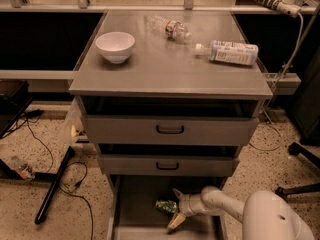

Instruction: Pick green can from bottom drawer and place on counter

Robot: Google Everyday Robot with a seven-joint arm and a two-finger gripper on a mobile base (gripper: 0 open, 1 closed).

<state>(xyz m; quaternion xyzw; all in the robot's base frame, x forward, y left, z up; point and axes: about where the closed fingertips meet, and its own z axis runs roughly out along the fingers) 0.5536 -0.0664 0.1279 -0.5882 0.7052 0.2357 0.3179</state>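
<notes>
- Reaching into bottom drawer [136, 196] with gripper [174, 208], fingers spread open.
- Flanking right end of green can [164, 206] lying on drawer floor.

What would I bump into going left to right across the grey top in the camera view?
On the counter: white bowl → small clear bottle → bigger labelled bottle. Down in the bottom drawer, the gripper sits open by the green can.

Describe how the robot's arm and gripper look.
The gripper, down in the bottom drawer by the green can, has two pale tan, tapered fingers. The arm is smooth, rounded and white, widening to a bulky white shell; no cables or markings show.
</notes>
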